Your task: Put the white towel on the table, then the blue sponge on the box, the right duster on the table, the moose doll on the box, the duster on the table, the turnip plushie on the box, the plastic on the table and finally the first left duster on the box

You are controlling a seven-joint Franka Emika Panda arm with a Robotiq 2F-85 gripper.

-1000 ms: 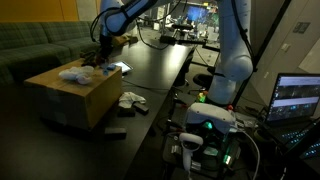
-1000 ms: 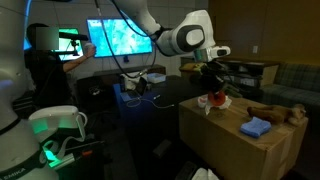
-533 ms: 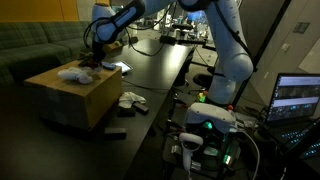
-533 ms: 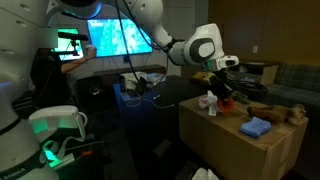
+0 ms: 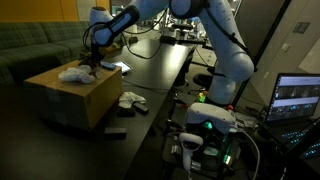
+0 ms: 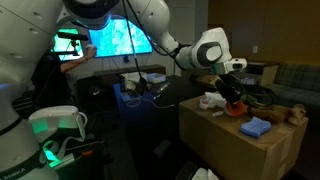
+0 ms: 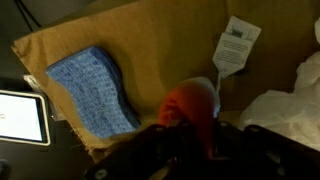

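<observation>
1. From my station the room is dim. The long black table (image 5: 160,70) runs away from the camera, with a green couch (image 5: 30,45) behind it, a lit laptop (image 5: 300,98) at one side and a bright blue monitor (image 6: 120,40) glowing in an exterior view.
2. The tan box (image 5: 70,100) stands on the table, its flat top taking up most of my wrist view.
3. The gripper (image 7: 192,135) hangs over the box top, pinched tight on the turnip plushie (image 7: 190,105), an orange-red soft lump just above the cardboard.
4. On the box lie the blue sponge (image 7: 95,88) near one edge, a white crumpled thing (image 6: 210,100) just beside the gripper, and the moose doll (image 6: 290,114) at the far corner.
5. The white towel (image 5: 130,100) lies on the table next to the box.
6. A white tag (image 7: 237,45) rests flat on the cardboard, and a tablet (image 7: 20,115) shows beyond the box edge.
7. The fingers are dark blurs at the bottom of the wrist view. I cannot tell whether the plushie touches the box.
</observation>
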